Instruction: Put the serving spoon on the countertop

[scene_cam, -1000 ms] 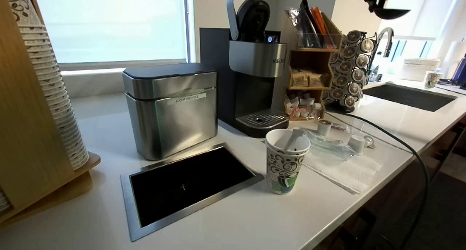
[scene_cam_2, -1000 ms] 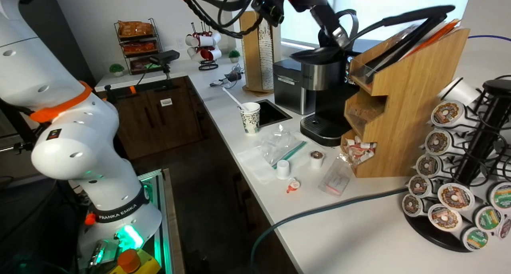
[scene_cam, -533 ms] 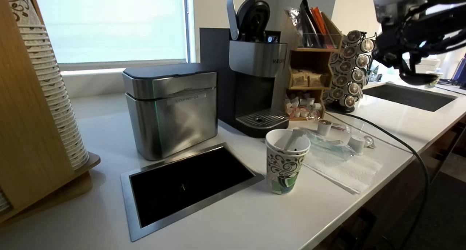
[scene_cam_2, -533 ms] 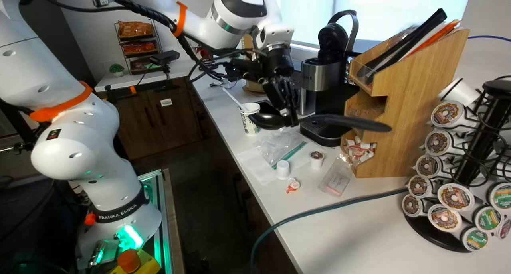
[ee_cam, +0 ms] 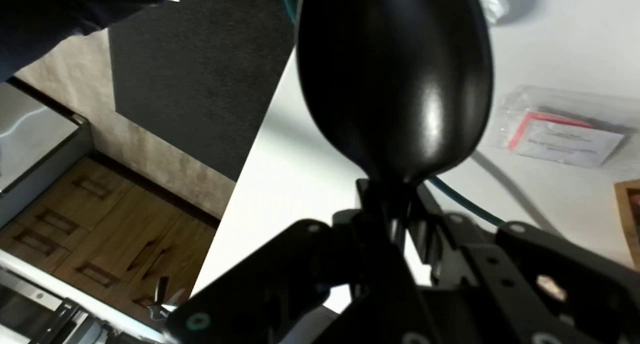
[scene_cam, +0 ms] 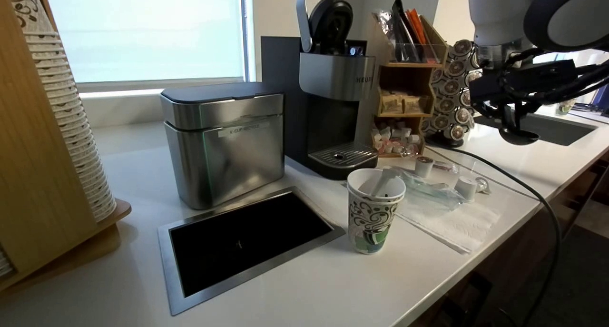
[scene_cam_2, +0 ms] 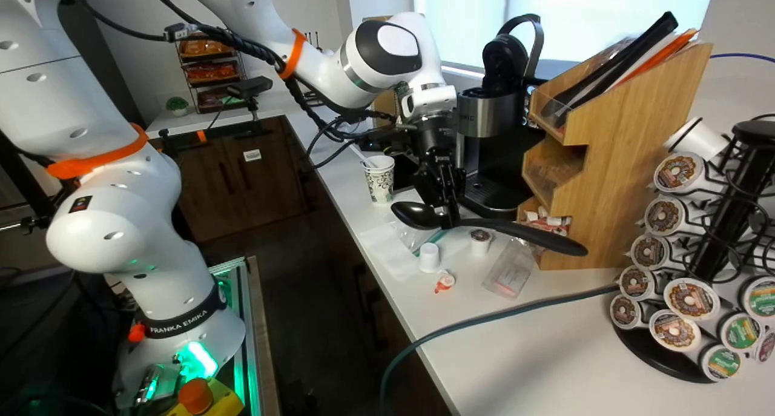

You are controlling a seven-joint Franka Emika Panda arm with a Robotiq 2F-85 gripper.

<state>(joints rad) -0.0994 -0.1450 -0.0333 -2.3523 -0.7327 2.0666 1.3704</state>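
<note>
The serving spoon is black with a long handle (scene_cam_2: 533,234) and a deep bowl (scene_cam_2: 416,216). My gripper (scene_cam_2: 448,220) points down and is shut on the spoon near the neck, beside the bowl. It holds the spoon roughly level above the white countertop (scene_cam_2: 514,361), apart from it. In the wrist view the bowl (ee_cam: 395,83) fills the upper middle, just beyond the fingertips; the handle is mostly hidden there. The bowl (scene_cam: 519,136) also shows in an exterior view, over the countertop (scene_cam: 342,289) near the coffee maker.
A patterned paper cup (scene_cam_2: 380,183) holds a stirrer. Pods (scene_cam_2: 429,257), a plastic packet (scene_cam_2: 508,270) and a dark cable (scene_cam_2: 484,319) lie below and around the spoon. A wooden organizer (scene_cam_2: 636,161), coffee maker (scene_cam_2: 490,116) and pod carousel (scene_cam_2: 690,301) stand close by.
My gripper has come down with the spoon from beside the coffee maker's top to lower above the countertop. The spoon's handle has swung from pointing up to nearly level.
</note>
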